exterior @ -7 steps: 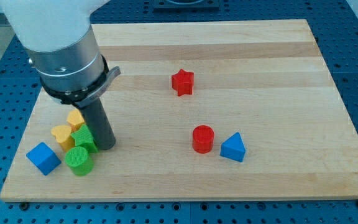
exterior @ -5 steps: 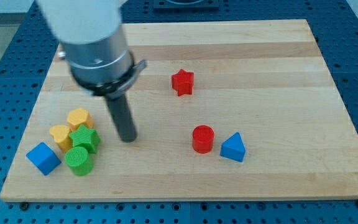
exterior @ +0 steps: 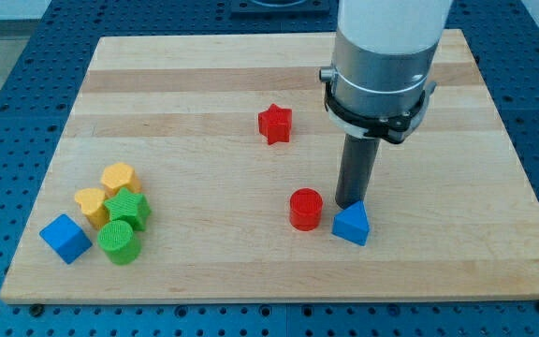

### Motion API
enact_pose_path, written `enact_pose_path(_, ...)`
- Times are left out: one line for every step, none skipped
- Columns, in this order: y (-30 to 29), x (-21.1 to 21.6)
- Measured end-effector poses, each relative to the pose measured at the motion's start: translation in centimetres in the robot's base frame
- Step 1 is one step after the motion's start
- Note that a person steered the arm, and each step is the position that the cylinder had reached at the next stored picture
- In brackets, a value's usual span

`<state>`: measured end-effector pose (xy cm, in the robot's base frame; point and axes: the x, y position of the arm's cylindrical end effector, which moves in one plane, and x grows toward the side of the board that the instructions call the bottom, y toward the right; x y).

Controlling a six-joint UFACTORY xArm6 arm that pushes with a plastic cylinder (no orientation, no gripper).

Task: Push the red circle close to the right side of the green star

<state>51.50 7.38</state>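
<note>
The red circle (exterior: 306,208) lies right of the board's middle, toward the view's bottom. The green star (exterior: 126,207) sits far off at the view's left, in a cluster of blocks. My tip (exterior: 350,202) is down on the board just right of the red circle and right above the blue triangle (exterior: 352,224). It looks a small gap away from the circle; I cannot tell whether it touches the triangle.
A red star (exterior: 274,123) lies above the red circle. Around the green star are a yellow hexagon (exterior: 118,177), a yellow heart (exterior: 91,203), a green circle (exterior: 118,241) and a blue cube (exterior: 65,238). The wooden board (exterior: 251,65) ends near the view's bottom.
My tip has swept from beside the green star at the left across the board to the right side of the red circle. No block has moved.
</note>
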Motion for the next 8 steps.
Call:
enact_pose_path(-1.8, 0.2)
enact_pose_path(-4.0, 1.0)
enact_pose_path(-5.8, 2.1)
enact_pose_path(-7.4, 3.9)
enact_pose_path(-7.8, 5.6)
enact_pose_path(-7.8, 6.3)
enact_pose_path(-8.6, 6.1)
enact_pose_path(-11.1, 5.5)
